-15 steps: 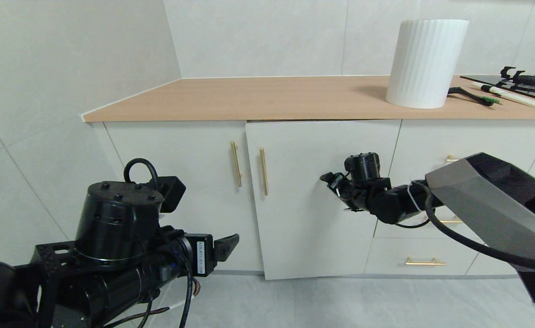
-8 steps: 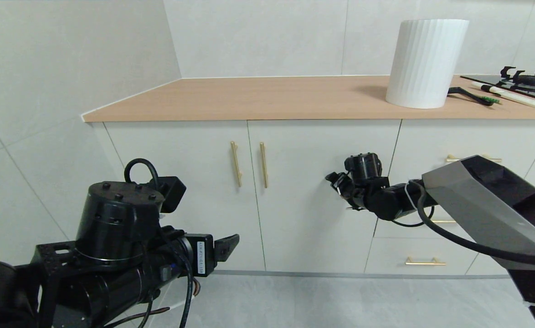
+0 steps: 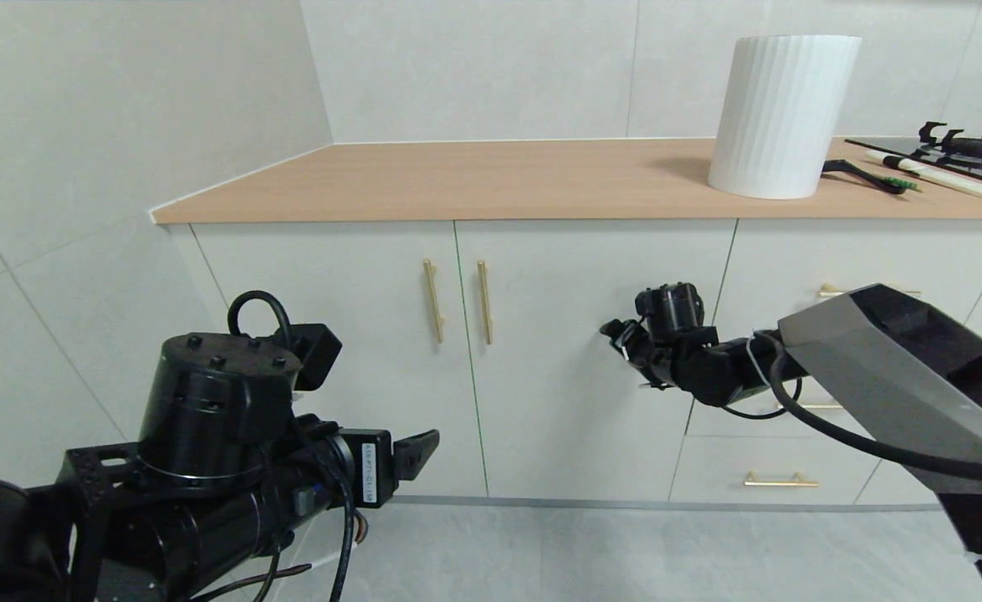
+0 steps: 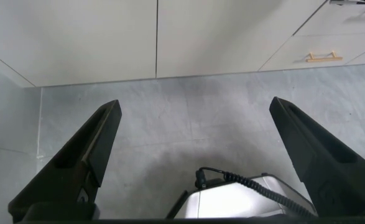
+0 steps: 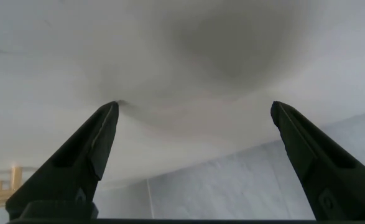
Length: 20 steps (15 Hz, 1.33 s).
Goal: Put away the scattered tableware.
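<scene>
My right gripper [image 3: 615, 332] is held close to the face of the right cabinet door [image 3: 575, 359], which is flush with its neighbour. In the right wrist view this gripper [image 5: 193, 107] is open, its fingers [image 5: 76, 165] spread before the pale door panel with nothing between them. My left gripper [image 3: 424, 441] hangs low in front of the left cabinet door [image 3: 332, 334]; in the left wrist view it [image 4: 194, 104] is open above the grey floor [image 4: 188, 118]. Loose utensils, a black-handled one [image 3: 863, 176] and a white one [image 3: 934, 176], lie on the wooden countertop [image 3: 474, 180] at the far right.
A tall white ribbed container [image 3: 779, 117] stands on the countertop beside the utensils. A black stove grate [image 3: 972, 146] lies behind them. Two gold door handles [image 3: 457, 301] meet at the cabinet's middle. Drawers with gold handles [image 3: 779, 481] are on the right.
The right cabinet door, ajar a second ago, has swung shut. My right gripper followed it toward the cabinet, then eased back slightly. The left arm has not moved.
</scene>
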{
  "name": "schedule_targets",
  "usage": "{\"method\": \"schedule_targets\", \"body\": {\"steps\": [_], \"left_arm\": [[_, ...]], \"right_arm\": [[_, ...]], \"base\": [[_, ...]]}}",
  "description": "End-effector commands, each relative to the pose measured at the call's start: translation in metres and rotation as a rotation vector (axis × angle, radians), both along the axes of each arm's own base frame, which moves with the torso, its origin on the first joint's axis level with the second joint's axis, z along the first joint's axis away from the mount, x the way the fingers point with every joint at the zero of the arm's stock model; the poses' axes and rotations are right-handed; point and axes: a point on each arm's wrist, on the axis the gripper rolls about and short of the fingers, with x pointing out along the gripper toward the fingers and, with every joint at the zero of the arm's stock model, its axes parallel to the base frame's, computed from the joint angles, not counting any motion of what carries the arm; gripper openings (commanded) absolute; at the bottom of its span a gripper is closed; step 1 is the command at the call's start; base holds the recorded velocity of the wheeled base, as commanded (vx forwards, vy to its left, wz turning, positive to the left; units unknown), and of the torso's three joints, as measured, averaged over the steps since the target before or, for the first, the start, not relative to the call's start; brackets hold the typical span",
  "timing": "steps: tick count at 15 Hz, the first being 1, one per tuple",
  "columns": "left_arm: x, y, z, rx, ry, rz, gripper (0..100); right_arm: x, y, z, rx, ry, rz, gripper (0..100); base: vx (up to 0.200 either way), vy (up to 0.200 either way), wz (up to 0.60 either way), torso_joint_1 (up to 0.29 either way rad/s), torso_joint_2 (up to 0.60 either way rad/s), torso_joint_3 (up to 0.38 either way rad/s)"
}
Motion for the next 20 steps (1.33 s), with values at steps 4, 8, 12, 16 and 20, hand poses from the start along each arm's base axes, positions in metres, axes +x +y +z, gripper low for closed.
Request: {"method": "schedule_targets", "body": {"steps": [4,8,12,16,20], "left_arm": [[-0.003,0.009,0.016,-0.052,-0.095,0.044,100],[-0.024,0.035,0.048,-0.088,-0.227,0.073,100],[-0.088,0.080,0.054,-0.129,-0.351,0.097,100],[-0.167,0.132,0.044,-0.072,-0.461,0.186,100],[-0.222,0.154,0.020,-0.035,-0.530,0.289,100]], "right_arm": [[-0.065,-0.018,0.075,-0.108,-0.106,0.100,100],[-0.146,-0.049,0.123,-0.243,-0.394,0.167,100],[-0.258,-0.101,0.148,-0.364,-0.561,0.164,100],[-0.366,-0.155,0.138,-0.546,-0.691,0.114,100],[-0.449,-0.189,0.122,-0.648,-0.707,0.052,100]], "base": [[0.000,0.000,0.00,0.000,0.00,0.000],[0.000,0.000,0.00,0.000,0.00,0.000],[0.000,0.000,0.00,0.000,0.00,0.000],[0.000,0.000,0.00,0.000,0.00,0.000],[0.000,0.000,0.00,0.000,0.00,0.000]]}}
